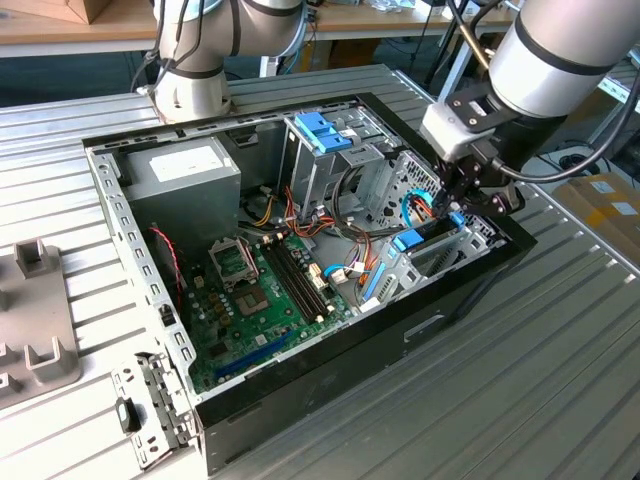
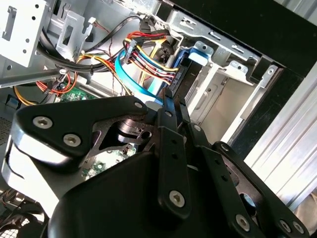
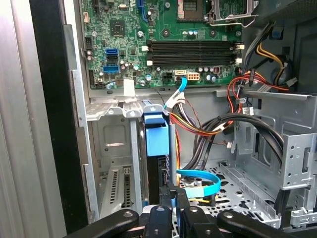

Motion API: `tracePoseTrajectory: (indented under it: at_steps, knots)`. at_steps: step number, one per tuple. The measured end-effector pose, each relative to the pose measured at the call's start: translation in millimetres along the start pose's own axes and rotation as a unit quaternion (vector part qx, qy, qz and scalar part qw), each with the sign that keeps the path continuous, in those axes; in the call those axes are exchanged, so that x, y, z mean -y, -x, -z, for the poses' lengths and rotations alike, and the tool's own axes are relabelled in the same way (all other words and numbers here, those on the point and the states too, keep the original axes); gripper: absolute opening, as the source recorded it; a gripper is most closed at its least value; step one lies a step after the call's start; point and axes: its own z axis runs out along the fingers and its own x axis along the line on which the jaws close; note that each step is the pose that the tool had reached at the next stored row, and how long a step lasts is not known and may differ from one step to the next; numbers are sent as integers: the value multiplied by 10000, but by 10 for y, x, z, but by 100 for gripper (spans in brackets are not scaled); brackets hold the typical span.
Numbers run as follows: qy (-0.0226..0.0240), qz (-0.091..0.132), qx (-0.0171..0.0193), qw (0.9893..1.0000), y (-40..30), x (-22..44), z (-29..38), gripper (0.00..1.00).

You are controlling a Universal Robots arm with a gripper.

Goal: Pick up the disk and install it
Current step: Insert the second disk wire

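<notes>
The arm [image 1: 560, 50] is built of thick silver-grey tubes with darker grey joint caps, and a white block sits at its wrist. The gripper [image 1: 470, 195] is matte black, its linkage bars [image 2: 168, 153] pinned with silver round-headed screws; black cables run beside it.

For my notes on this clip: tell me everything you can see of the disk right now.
The disk stands on edge in a bay of the computer case, beside the grey metal bay wall. In the first wrist view it shows as a dark slab with a blue plastic carrier, whose tab faces the motherboard. The gripper is at its near end; whether the fingers clamp it cannot be told. Coloured cables run beside it.
</notes>
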Motion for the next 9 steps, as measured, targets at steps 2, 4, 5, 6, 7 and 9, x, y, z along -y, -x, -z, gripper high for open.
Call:
tracePoseTrajectory:
  at_steps: [2, 4, 5, 6, 7, 9]
  knots:
    - [0, 0, 1, 10000, -1, -15, -4, 16]
    - [0, 0, 1, 10000, -3, -26, -8, 16]
    - [0, 0, 1, 10000, -4, -32, -12, 16]
    - [0, 0, 1, 10000, -5, -37, -17, 16]
    - [0, -1, 1, 10000, -6, -44, -22, 16]
    - [0, 0, 2, 10000, -8, -54, -32, 16]
